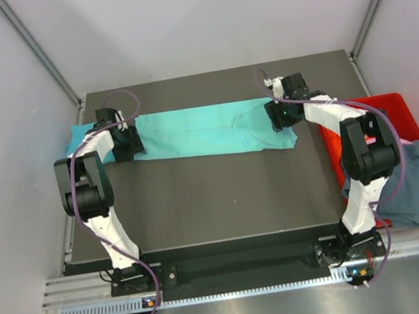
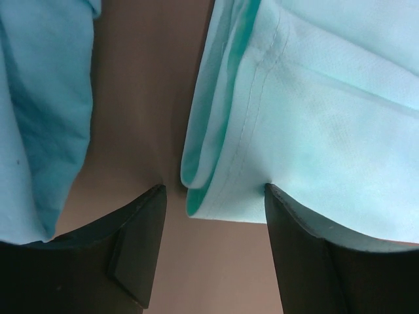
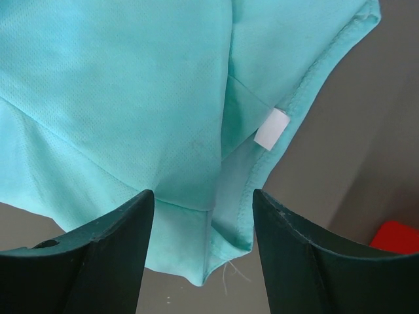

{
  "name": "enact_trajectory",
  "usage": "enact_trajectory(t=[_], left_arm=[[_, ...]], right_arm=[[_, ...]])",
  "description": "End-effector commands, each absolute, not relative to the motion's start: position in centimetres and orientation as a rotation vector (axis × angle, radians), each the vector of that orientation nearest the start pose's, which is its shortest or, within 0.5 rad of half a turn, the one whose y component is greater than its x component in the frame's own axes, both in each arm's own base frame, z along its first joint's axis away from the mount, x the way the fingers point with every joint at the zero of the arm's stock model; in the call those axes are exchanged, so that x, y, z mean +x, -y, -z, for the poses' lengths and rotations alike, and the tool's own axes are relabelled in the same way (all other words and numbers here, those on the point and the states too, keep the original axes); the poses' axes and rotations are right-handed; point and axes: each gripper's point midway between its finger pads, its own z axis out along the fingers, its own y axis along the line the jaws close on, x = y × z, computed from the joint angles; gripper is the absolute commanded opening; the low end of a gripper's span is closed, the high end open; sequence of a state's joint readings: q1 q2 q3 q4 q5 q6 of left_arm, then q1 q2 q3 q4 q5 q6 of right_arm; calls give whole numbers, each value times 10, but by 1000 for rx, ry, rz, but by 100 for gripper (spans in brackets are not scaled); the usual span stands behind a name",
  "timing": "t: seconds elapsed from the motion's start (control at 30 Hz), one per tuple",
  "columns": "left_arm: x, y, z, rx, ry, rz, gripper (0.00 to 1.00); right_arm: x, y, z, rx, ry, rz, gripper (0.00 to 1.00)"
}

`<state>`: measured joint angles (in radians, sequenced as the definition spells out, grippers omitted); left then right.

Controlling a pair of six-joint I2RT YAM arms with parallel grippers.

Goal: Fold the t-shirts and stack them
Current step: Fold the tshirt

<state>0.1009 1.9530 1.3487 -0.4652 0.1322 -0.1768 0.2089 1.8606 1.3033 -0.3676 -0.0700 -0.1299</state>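
Observation:
A mint-teal t-shirt [image 1: 205, 130] lies folded into a long strip across the far half of the table [image 1: 216, 203]. My left gripper [image 1: 125, 146] is down at its left end and my right gripper [image 1: 282, 113] at its right end. In the left wrist view the left gripper [image 2: 215, 188] is open, with a layered corner of the t-shirt [image 2: 314, 131] reaching between the fingers and touching the right finger [image 2: 308, 255]. The right gripper [image 3: 203, 193] is open astride a hemmed corner of the t-shirt [image 3: 131, 98], near a white label [image 3: 272, 127]. A slate grey-blue t-shirt [image 1: 418, 181] is heaped at the right.
A red crate [image 1: 388, 110] stands off the table's right edge, with the grey-blue shirt draped over its near side. A bluer flap of cloth [image 1: 76, 137] shows left of the left gripper, the cloth [image 2: 39, 118] in the wrist view; I cannot tell whether it is the same shirt.

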Motion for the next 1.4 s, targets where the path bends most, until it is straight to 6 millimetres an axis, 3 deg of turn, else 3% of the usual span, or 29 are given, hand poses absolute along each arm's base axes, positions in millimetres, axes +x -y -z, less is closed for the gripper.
enact_trajectory(t=[0.0,0.3,0.4,0.6,0.77,0.83,0.9,0.97,1.0,1.07,1.1,1.13,1.37], left_arm=[[460,-19,-46,-304,-2555,180,66],[467,-22,-46,-291,-2544,155,63],[465,-20,-42,-276,-2555,171,55],[456,-13,-34,-259,-2588,217,30],[443,-10,-36,-254,-2604,232,12],[441,-9,-40,-251,-2595,235,0],[438,-8,-43,-251,-2592,236,0],[436,-8,-44,-251,-2590,240,0],[436,-7,-48,-248,-2584,245,0],[432,-5,-49,-244,-2588,256,0],[431,-4,-51,-244,-2586,270,0],[429,-2,-56,-242,-2580,279,0],[403,21,-67,-223,-2570,363,0]], right_arm=[[448,-102,-69,-424,-2443,-162,61],[444,-100,-61,-413,-2465,-188,60],[444,-99,-59,-411,-2472,-188,59],[443,-96,-53,-385,-2497,-188,59],[445,-87,-44,-346,-2536,-126,58],[447,-82,-38,-327,-2558,-85,58],[450,-81,-31,-322,-2577,-76,57],[448,-83,-26,-330,-2597,-80,49],[451,-83,-23,-328,-2602,-80,34],[453,-82,-19,-324,-2610,-75,19],[457,-81,-18,-321,-2609,-65,6],[458,-81,-16,-325,-2615,-62,2],[494,-84,-19,-316,-2591,-65,0]])
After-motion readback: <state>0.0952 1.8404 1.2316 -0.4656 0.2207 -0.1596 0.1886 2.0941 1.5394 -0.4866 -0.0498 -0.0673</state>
